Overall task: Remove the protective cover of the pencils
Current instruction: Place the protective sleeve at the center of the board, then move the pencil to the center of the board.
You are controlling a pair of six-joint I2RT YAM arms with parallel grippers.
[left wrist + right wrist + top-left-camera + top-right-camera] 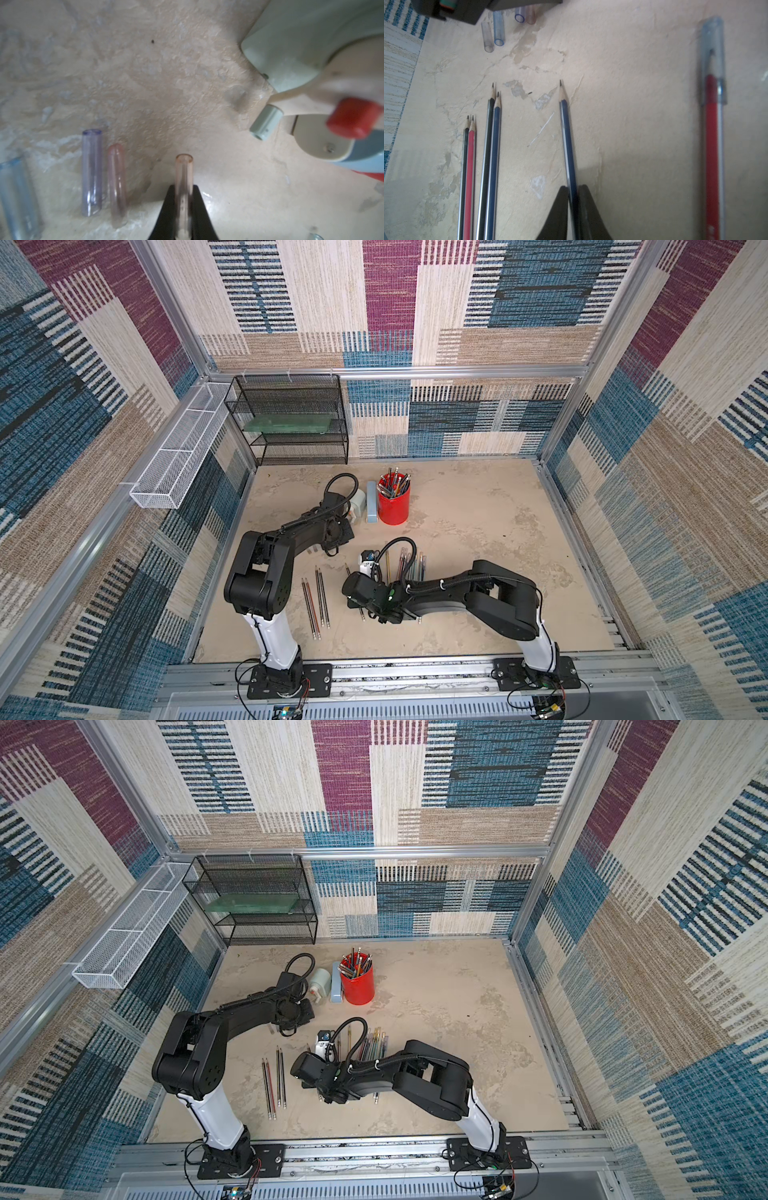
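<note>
The left gripper [183, 190] is clamped on a clear pinkish plastic cap [184, 168], beside four loose clear caps [92, 172] on the beige table [145, 72]. Four bare striped pencils [316, 601] lie in two pairs, just left of the right gripper [573, 190], whose jaws are open around a dark blue striped pencil [566, 133], tip uncovered. Apart from it lies a red pencil [712, 145] with its clear blue cap [713, 62] on. More capped pencils [411, 566] lie in a row farther right; a red cylindrical cup [394, 510] holds others.
</note>
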